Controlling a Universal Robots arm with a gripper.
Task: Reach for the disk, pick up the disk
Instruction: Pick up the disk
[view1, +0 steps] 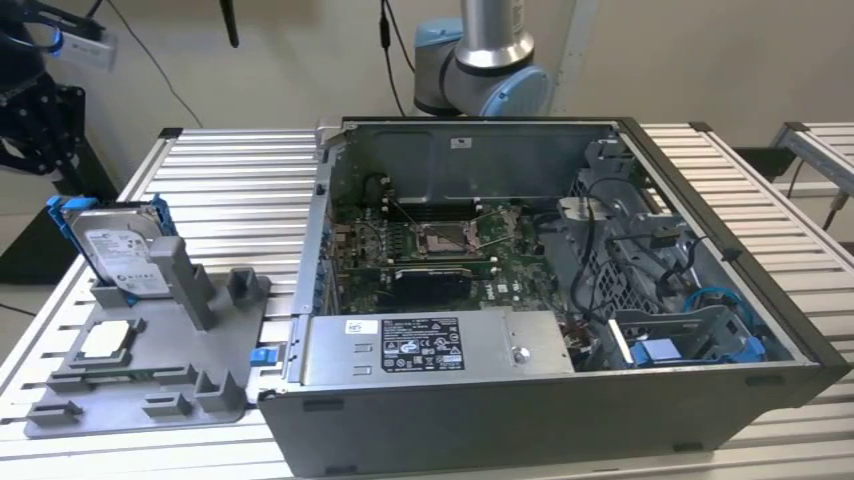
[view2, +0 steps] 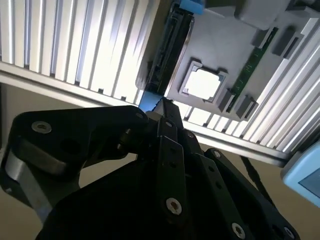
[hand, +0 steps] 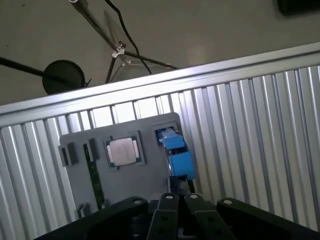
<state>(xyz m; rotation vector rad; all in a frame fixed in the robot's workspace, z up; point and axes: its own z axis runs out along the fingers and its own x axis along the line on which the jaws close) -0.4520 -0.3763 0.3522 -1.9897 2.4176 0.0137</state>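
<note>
Heads up on your gripper (view2: 161, 106): in both wrist views the fingers look pressed together. The two black linkages fold in to a single narrow tip with no gap showing, and nothing is pinched there. It's holding nothing and touching nothing.

It hangs up in the air over the slatted aluminium table (view1: 227, 180), looking down at the grey fixture (view1: 160, 380). In the second wrist view the tip lines up with one blue end of the disk (view2: 170, 50), and in the first wrist view the gripper (hand: 180, 181) sits just short of that same blue bracket end. That's only overlap in the picture, though. The hand is clear of the disk, not on it.

In the exterior view the disk (view1: 120, 250) stands on edge in a slot at the back end of the fixture, over on the exterior view's left. Its white label faces the camera and the blue bracket frames its sides. In the first wrist view you see the disk (hand: 175, 152) from above, mostly as blue plastic.

The square processor chip (view1: 110, 342) lies flat in its pocket on the same fixture, beside the disk and apart from it. A green memory stick (view2: 250, 65) sits in a slot past the chip. The open computer case (view1: 561, 420) sits at the exterior view's right, untouched.
</note>
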